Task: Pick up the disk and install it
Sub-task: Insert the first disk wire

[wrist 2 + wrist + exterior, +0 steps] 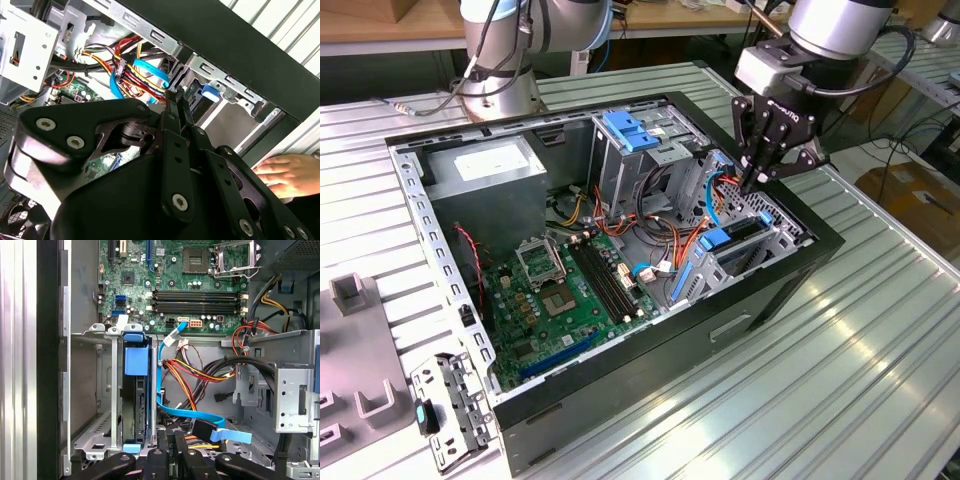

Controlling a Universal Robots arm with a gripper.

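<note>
First wrist view: the disk sits upright in its bay, the claw pressed together beside it.

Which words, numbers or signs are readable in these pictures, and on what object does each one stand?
White lettering on the gripper, exterior view: ROBOTIQ.
White label on the power supply: too small to read.
Print on the motherboard, first wrist view: too small to read.
Nothing else can be quoted with certainty.
</note>
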